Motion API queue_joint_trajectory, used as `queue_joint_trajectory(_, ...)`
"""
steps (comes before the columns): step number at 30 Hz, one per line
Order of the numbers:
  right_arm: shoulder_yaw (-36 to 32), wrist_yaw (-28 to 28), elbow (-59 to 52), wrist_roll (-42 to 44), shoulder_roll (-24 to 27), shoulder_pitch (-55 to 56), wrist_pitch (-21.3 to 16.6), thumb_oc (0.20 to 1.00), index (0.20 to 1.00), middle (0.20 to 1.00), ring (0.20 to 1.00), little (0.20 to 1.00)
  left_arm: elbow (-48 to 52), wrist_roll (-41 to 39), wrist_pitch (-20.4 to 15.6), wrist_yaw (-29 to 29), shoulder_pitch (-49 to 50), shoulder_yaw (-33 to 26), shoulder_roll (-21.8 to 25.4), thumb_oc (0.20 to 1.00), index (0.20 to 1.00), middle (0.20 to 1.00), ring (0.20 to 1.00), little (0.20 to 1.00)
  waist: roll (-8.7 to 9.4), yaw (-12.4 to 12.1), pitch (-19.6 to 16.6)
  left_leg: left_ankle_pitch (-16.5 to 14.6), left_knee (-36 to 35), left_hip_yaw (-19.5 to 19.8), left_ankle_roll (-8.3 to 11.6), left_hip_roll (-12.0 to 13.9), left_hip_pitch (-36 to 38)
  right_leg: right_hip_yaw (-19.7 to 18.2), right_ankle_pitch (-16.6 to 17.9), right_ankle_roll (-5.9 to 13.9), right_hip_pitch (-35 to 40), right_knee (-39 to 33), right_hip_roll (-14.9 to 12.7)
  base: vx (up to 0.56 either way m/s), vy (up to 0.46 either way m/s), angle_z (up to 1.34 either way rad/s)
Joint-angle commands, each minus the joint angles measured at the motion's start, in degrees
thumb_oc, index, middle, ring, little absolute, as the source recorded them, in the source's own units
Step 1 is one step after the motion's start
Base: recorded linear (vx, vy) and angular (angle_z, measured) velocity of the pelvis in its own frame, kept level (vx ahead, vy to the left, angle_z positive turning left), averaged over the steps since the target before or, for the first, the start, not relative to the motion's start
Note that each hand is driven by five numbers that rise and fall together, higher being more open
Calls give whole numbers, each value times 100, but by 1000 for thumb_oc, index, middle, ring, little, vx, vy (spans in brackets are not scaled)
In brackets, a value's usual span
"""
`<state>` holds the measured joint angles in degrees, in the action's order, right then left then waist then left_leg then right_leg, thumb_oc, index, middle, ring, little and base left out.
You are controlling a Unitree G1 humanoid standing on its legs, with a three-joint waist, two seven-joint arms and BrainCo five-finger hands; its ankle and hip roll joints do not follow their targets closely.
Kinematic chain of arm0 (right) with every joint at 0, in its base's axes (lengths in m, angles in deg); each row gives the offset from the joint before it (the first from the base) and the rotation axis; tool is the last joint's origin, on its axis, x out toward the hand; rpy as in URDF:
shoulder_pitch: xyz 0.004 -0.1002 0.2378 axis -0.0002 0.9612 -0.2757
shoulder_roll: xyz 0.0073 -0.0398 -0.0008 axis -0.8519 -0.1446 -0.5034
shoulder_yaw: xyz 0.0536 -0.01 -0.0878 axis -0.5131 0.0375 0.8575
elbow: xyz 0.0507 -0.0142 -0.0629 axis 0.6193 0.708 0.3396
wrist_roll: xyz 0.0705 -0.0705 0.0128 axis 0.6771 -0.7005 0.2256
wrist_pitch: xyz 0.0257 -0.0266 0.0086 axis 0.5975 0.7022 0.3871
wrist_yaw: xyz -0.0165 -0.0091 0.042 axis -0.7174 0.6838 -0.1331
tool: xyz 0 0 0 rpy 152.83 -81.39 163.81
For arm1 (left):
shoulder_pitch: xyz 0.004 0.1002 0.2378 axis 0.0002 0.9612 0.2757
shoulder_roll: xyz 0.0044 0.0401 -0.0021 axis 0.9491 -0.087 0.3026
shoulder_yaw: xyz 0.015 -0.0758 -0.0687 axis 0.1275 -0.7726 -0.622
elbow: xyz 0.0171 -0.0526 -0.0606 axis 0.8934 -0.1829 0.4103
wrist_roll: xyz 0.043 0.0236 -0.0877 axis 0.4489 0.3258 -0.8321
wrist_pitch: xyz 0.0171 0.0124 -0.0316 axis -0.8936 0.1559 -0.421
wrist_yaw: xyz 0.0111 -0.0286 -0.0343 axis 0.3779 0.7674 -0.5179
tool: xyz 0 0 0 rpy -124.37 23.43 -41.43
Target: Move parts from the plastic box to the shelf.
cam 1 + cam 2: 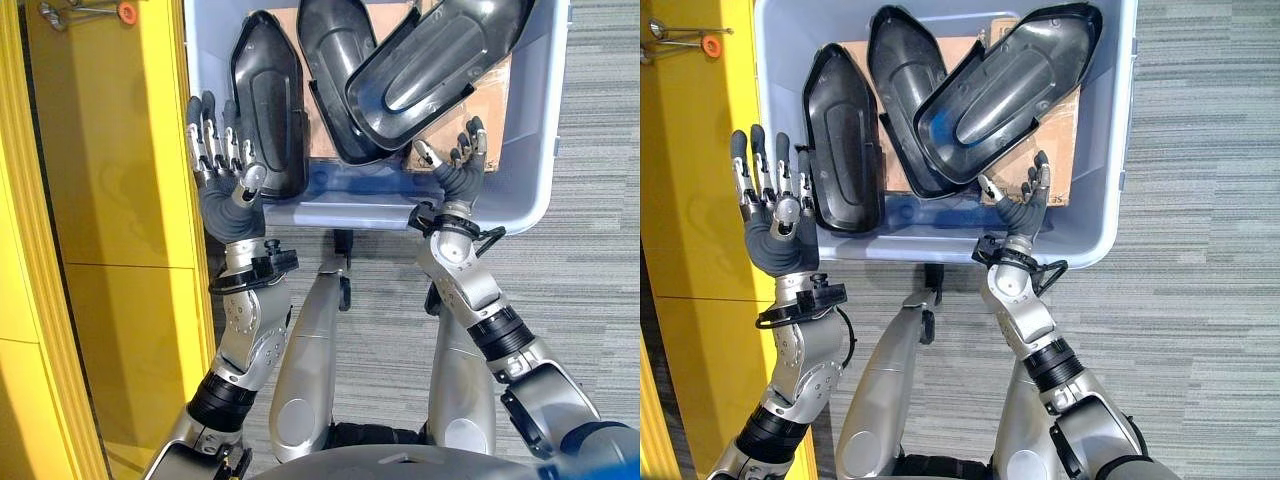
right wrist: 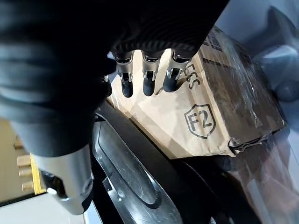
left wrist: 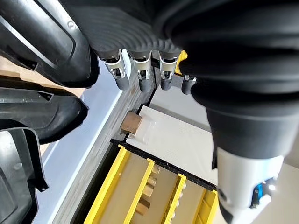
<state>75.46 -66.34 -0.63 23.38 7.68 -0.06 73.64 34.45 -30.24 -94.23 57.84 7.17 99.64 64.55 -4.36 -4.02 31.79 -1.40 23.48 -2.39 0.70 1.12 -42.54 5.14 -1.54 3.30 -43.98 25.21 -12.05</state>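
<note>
A pale blue plastic box [image 1: 540,200] stands ahead with three black moulded shell parts in it. One part [image 1: 268,110] lies along the left wall, one [image 1: 335,60] in the middle, and a large one [image 1: 430,60] is tilted across the right. My left hand [image 1: 225,190] is raised with straight fingers [image 3: 140,74] at the box's left front corner, beside the left part and holding nothing. My right hand [image 1: 460,175] is open inside the box's front right, over the cardboard [image 2: 210,107] and just below the large part [image 2: 140,177].
The yellow shelf [image 1: 100,200] rises along the left, close to the box's left wall. A metal hook with an orange knob [image 1: 127,12] lies on it at the top. Grey striped carpet [image 1: 590,280] spreads to the right and in front of the box.
</note>
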Motion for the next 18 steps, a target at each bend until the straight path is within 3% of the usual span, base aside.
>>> queue_joint_trajectory(1, 6, 277, -152, 510, -232, 61, 6, 1000, 1000, 1000, 1000, 1000, 704, 340, -269, -73, 11, -73, 96, 1000, 1000, 1000, 1000, 1000, -153, -121, -199, 32, 41, -333, -247, -366, -146, 196, 73, -65, 268, -145, 192, 0, 0, 0)
queue_joint_trajectory(8, -180, 166, 624, 1695, -431, -117, -176, 1000, 1000, 1000, 1000, 1000, 538, 70, -293, -119, -155, 14, 25, 1000, 1000, 1000, 1000, 1000, -194, -189, -199, 55, 24, -294, -271, -414, -116, 216, 93, -66, 333, -165, 160, 5, 55, 2)
queue_joint_trajectory(11, -438, 305, 1133, 1504, -370, -438, -105, 1000, 1000, 1000, 1000, 1000, 375, 573, 54, 216, -363, 101, 15, 1000, 1000, 1000, 1000, 1000, -169, -255, -199, 45, 40, -287, -314, -436, -120, 276, 109, -43, 388, -185, 142, 14, 67, 6)
queue_joint_trajectory(12, -534, 143, 1242, 1697, -286, -660, 258, 1000, 1000, 1000, 1000, 1000, 328, 620, 84, 257, -481, 157, 55, 1000, 1000, 1000, 1000, 1000, -159, -293, -199, 63, 6, -287, -347, -460, -125, 315, 134, -26, 392, -203, 130, 12, 8, 15)
queue_joint_trajectory(15, -633, -329, 1487, 1191, -196, -929, 496, 1000, 1000, 1000, 1000, 1000, 330, 486, 139, 177, -578, 196, 113, 1000, 1000, 1000, 1000, 1000, -87, -368, -199, 51, -1, -271, -372, -433, -148, 385, 194, -7, 427, -275, 139, 4, -81, 14)
queue_joint_trajectory(18, -741, -622, 2202, 558, 64, -1594, 1056, 1000, 1000, 1000, 1000, 1000, 253, 562, 407, 189, -842, 272, 86, 1000, 1000, 1000, 1000, 1000, -59, -440, -199, 35, 9, -232, -377, -434, -198, 451, 148, 2, 403, -233, 167, -2, -20, 15)
